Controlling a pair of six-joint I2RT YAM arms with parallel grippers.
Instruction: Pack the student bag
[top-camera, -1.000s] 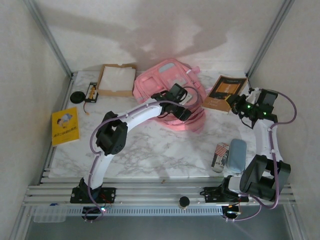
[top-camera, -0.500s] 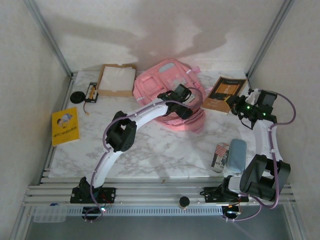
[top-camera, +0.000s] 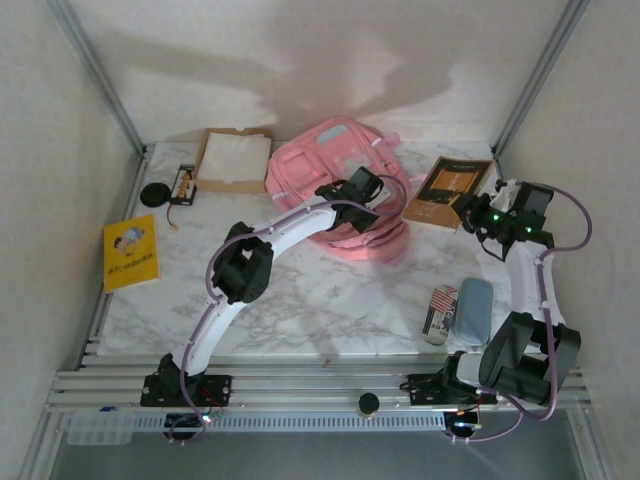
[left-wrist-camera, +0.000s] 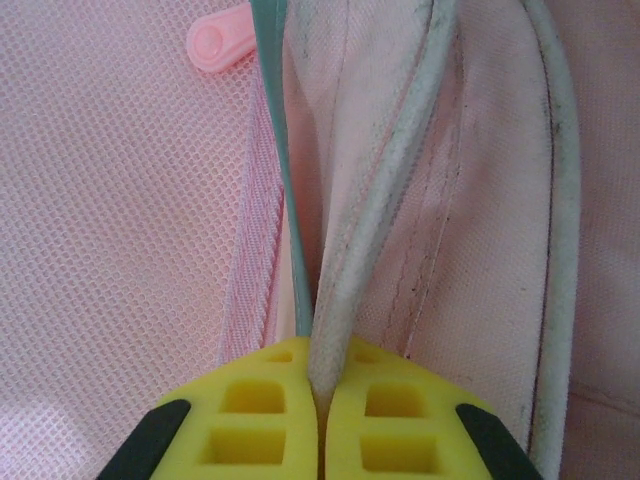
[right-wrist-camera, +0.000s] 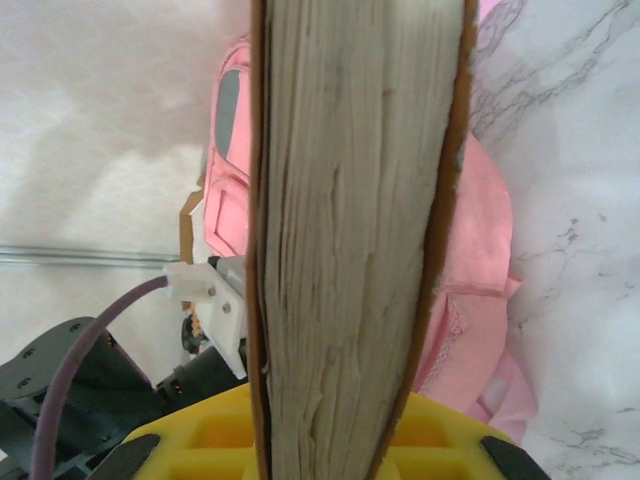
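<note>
1. The student bag (top-camera: 335, 190) lies on the marble table (top-camera: 300, 300), toward the back and about midway across.
2. The left gripper (top-camera: 368, 192) rests on the bag's right part. In the left wrist view its yellow fingers (left-wrist-camera: 265, 420) are pressed together, pinching a pale corded seam (left-wrist-camera: 370, 230) of the pink fabric beside a teal zip strip (left-wrist-camera: 285, 200). A pink zip tab (left-wrist-camera: 218, 40) lies farther along that strip.
3. The right gripper (top-camera: 472, 212), right of the bag, is clamped on a brown book (top-camera: 448, 188). The right wrist view shows the book's page edge between the fingers.
4. Just left of the bag sits a flat cardboard box (top-camera: 233, 160) with white paper in it.
5. Well left of the bag lies a yellow booklet (top-camera: 131, 252).
6. Nearer the arms and right of the bag, a can (top-camera: 439, 313) and a grey-blue case (top-camera: 472, 310) lie side by side.
</note>
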